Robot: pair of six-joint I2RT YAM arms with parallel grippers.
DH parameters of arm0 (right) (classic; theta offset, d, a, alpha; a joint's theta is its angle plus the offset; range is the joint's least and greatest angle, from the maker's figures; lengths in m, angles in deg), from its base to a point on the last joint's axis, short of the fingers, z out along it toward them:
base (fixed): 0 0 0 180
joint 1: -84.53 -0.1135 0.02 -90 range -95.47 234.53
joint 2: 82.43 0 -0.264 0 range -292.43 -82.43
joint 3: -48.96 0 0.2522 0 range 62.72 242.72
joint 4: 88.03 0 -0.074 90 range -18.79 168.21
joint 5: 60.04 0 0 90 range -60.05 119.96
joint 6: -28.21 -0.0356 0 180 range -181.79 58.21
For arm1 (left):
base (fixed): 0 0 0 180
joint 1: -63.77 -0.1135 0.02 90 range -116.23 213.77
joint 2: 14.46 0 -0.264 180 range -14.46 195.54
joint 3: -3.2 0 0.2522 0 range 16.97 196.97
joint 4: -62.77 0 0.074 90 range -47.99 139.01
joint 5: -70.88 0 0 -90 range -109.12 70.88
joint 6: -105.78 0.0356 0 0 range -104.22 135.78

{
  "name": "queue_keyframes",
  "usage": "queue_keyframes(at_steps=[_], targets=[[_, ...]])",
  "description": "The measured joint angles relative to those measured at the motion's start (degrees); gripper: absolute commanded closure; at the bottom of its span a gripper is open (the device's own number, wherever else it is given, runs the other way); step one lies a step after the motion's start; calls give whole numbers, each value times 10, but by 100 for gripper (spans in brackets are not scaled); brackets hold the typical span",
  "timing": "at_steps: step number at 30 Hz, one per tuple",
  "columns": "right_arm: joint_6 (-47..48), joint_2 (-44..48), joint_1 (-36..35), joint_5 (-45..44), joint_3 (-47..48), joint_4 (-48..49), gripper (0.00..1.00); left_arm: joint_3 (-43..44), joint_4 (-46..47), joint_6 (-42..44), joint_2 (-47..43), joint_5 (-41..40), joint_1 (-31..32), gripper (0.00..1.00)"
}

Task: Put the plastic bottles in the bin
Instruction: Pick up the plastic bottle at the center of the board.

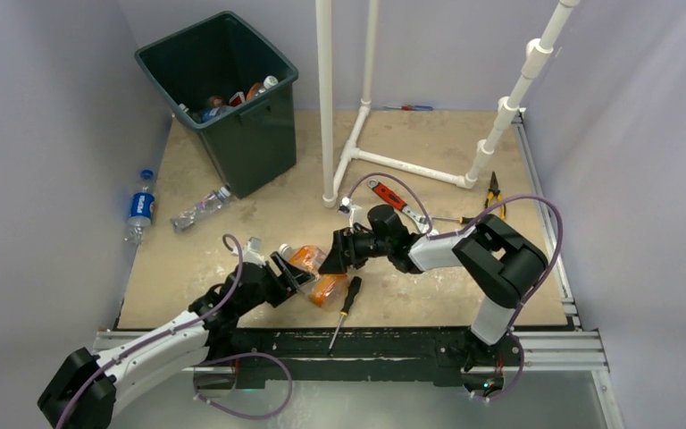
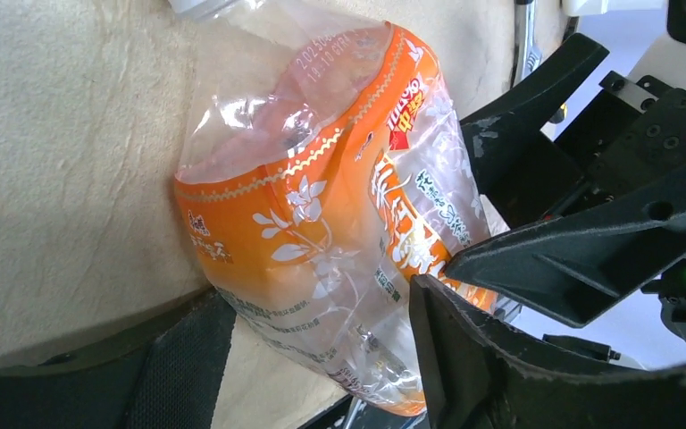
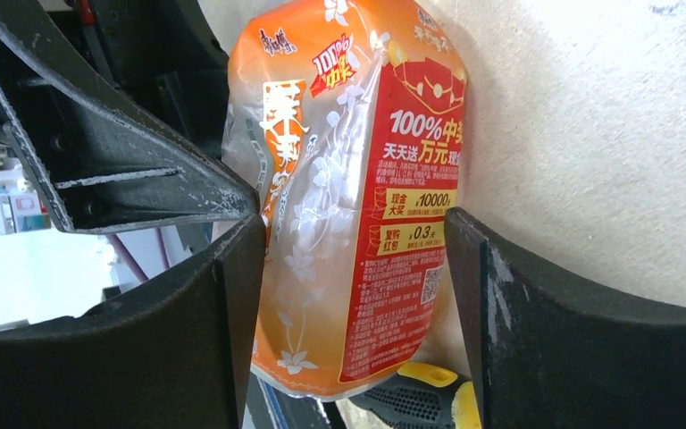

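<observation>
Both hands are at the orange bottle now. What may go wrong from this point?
1. The left hand and right hand straddle the same orange bottle, fingers close together; they may collide or pull against each other.
2. The screwdriver lies right beside the bottle and may be dragged along.
3. The crushed bottle may slip out before reaching the bin.
</observation>
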Motion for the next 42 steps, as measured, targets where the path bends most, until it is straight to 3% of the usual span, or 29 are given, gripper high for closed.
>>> queue_keyframes(at_steps=[8, 14, 16, 19, 24, 28, 34, 42], targets=[[-47, -22, 7, 45, -17, 90, 39, -8, -3, 18, -54, -58, 0, 35], [-79, -24, 1, 92, -25, 137, 40, -15, -14, 44, -121, -110, 0, 40], [-83, -24, 1, 97, -25, 148, 41, -15, -10, 53, -122, -114, 0, 47], [-90, -24, 1, 106, -25, 162, 39, -15, 4, 70, -116, -111, 0, 65], [-89, -14, 1, 107, -26, 163, 19, -11, 28, 102, -109, -90, 0, 80], [-48, 66, 1, 85, -23, 91, 6, 3, 12, 135, -139, -74, 0, 84], [39, 247, 0, 20, 26, -37, 1, 74, -2, 210, -206, -53, 0, 89], [61, 362, 0, 3, -5, -25, 1, 168, 93, 306, -184, 65, 0, 94]])
